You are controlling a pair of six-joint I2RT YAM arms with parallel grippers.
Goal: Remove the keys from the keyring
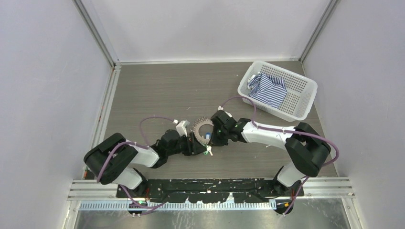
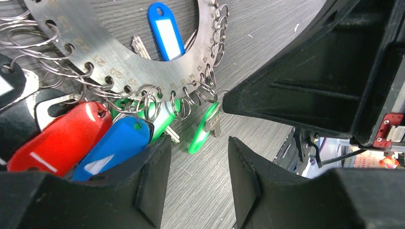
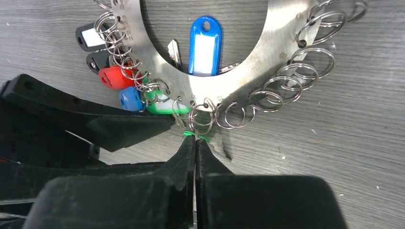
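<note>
The keyring [image 1: 201, 127] is a flat grey metal ring with small split rings along its rim; it also shows in the left wrist view [image 2: 110, 52] and in the right wrist view [image 3: 239, 81]. Keys hang from it: red [image 2: 57, 138], blue [image 2: 114, 145], green [image 2: 203, 131], black [image 3: 90, 36], and a blue tag in its centre [image 3: 204, 47]. My right gripper [image 3: 196, 140] is shut on the split ring of the green key at the keyring's near rim. My left gripper [image 2: 198, 155] is open and empty over the table, just short of the green key.
A white perforated basket [image 1: 298, 102] with a blue-striped cloth [image 1: 268, 88] stands at the back right. Both arms meet at the table's middle, fingertips close together. White walls enclose the table.
</note>
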